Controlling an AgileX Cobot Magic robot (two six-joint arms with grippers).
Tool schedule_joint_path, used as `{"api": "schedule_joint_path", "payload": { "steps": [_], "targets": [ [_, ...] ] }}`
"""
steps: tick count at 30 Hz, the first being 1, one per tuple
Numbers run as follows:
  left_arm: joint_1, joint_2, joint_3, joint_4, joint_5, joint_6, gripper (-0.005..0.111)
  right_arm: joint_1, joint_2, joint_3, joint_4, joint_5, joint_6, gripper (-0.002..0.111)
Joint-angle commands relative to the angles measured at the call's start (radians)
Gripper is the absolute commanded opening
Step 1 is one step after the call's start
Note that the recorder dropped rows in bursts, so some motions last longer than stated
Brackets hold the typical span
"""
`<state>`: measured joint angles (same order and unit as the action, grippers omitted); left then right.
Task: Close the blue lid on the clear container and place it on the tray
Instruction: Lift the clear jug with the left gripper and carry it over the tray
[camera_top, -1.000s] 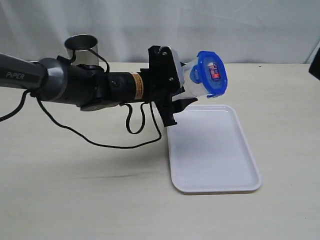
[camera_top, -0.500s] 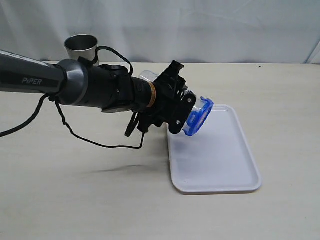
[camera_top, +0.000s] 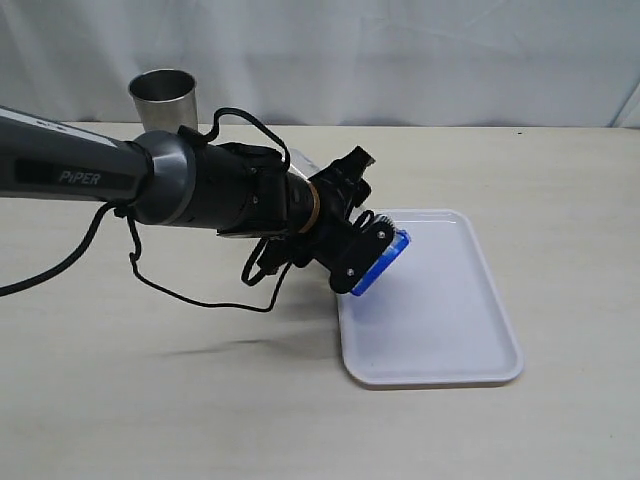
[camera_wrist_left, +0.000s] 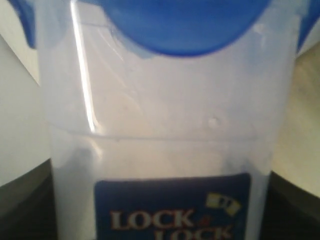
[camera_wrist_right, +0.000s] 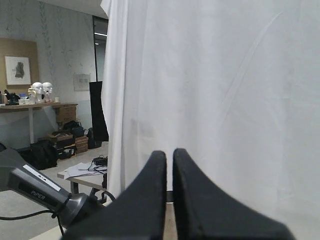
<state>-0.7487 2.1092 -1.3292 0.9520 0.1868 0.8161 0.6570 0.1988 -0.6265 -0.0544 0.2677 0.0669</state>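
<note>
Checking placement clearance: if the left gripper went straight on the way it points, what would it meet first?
Likely the tray: the left gripper, shut on the clear container, points down at it, blue lid leading. Whether the lid touches it yet is unclear.

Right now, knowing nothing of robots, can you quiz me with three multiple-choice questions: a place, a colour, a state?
1. Where is the steel cup? A on the table; B on the floor; C on a shelf.
2. What colour is the lid? A green; B yellow; C blue.
3. The clear container is: A tilted in the left jaws over the tray; B lying on the table; C standing beside the cup.
Answers: A, it stands on bare tabletop; C, its rim shows blue; A, the jaws clamp it aslant.
</note>
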Motion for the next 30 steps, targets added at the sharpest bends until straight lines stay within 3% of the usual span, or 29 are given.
{"api": "schedule_joint_path", "payload": {
  "steps": [1,8,14,25,30],
  "targets": [
    [-0.007,-0.008,-0.012,0.003,-0.003,-0.005,0.000,-0.005,-0.004,-0.001,-0.001,-0.004,-0.001,0.005],
    [-0.007,-0.008,-0.012,-0.013,-0.040,-0.033,0.000,-0.005,-0.004,-0.001,-0.001,-0.004,-0.001,0.005],
    [-0.007,-0.008,-0.012,-0.026,-0.202,-0.207,0.000,-0.005,-0.004,-0.001,-0.001,-0.004,-0.001,0.005],
    [-0.007,0.014,-0.012,-0.031,-0.762,-0.877,0.000,-0.005,-0.007,-0.001,-0.001,-0.004,0.001,0.005],
    [-0.007,0.082,-0.012,-0.141,-1.042,-1.016,0.000,-0.005,-0.035,-0.001,-0.001,-0.004,0.001,0.005]
  ]
}}
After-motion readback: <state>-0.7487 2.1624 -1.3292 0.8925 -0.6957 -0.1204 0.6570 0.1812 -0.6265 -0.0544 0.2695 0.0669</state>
